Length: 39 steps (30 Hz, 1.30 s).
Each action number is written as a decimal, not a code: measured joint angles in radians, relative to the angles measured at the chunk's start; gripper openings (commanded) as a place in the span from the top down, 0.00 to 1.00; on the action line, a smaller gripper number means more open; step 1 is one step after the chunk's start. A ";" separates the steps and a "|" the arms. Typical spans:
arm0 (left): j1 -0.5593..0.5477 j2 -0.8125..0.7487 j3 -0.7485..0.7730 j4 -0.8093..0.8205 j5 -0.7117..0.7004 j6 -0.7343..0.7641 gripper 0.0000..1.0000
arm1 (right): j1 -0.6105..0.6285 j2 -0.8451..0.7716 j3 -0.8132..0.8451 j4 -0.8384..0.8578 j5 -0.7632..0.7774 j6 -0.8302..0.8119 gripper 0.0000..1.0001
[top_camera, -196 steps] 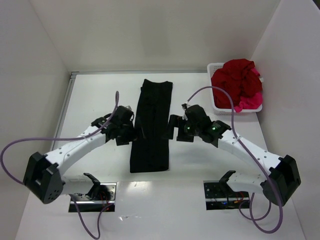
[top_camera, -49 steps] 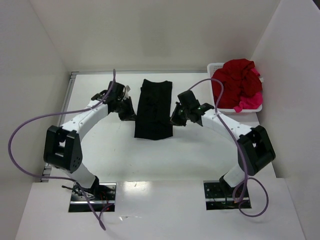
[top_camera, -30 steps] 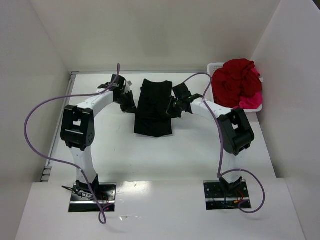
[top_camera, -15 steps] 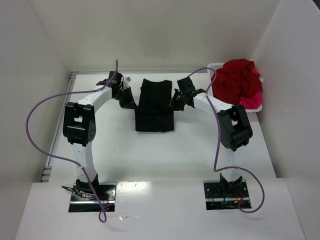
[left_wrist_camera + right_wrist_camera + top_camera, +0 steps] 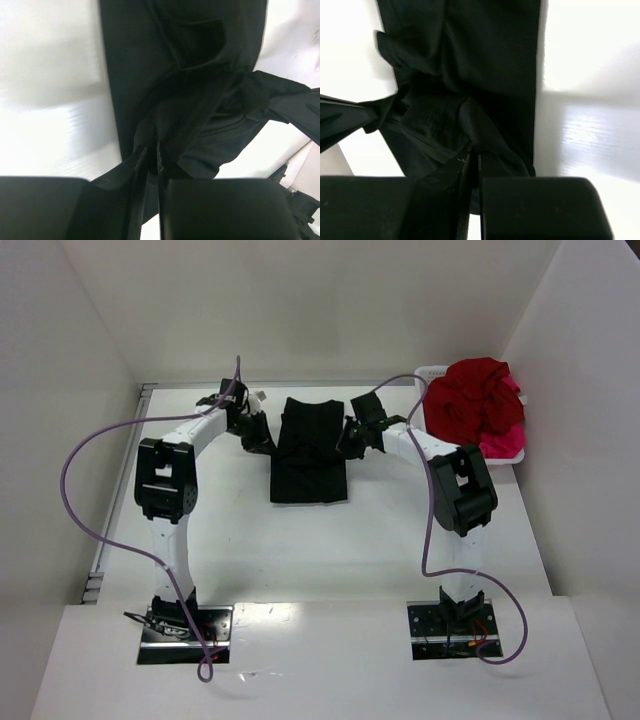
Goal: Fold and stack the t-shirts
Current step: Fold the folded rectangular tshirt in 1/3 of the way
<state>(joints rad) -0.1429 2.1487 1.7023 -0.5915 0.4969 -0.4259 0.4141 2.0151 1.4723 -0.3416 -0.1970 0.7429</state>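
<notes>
Cloth in both claws: your left gripper [image 5: 149, 150] has its jaws almost together on a raised ridge of the folded black cloth t-shirt [image 5: 310, 455], and your right gripper [image 5: 472, 152] pinches the opposite edge the same way. The shirt lies flat on the white table [image 5: 400, 540] between the two claws, touching both. Off the right gripper's outer side, well apart, dark red and bright pink cloth shirts [image 5: 475, 405] heap in the white plastic basket [image 5: 428, 375].
</notes>
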 measured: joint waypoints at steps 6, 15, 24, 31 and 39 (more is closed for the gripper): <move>-0.001 0.014 0.063 -0.016 0.029 0.031 0.54 | -0.008 0.017 0.044 0.020 -0.001 0.015 0.52; -0.002 0.041 0.145 -0.043 0.044 0.051 0.30 | -0.025 0.046 0.084 0.052 0.018 0.047 0.28; 0.010 0.076 0.240 -0.097 0.008 0.076 0.24 | -0.077 0.080 0.183 0.050 0.045 0.043 0.18; 0.044 -0.028 0.124 -0.075 -0.097 0.085 0.26 | -0.078 0.017 0.097 0.054 0.050 -0.032 0.21; 0.045 -0.049 0.034 -0.062 -0.068 0.088 0.36 | -0.078 -0.053 0.007 0.074 0.047 -0.106 0.37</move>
<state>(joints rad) -0.0982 2.0995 1.7363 -0.6533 0.4286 -0.3382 0.3359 1.9625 1.4792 -0.2676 -0.1505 0.6365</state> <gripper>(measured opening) 0.669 0.678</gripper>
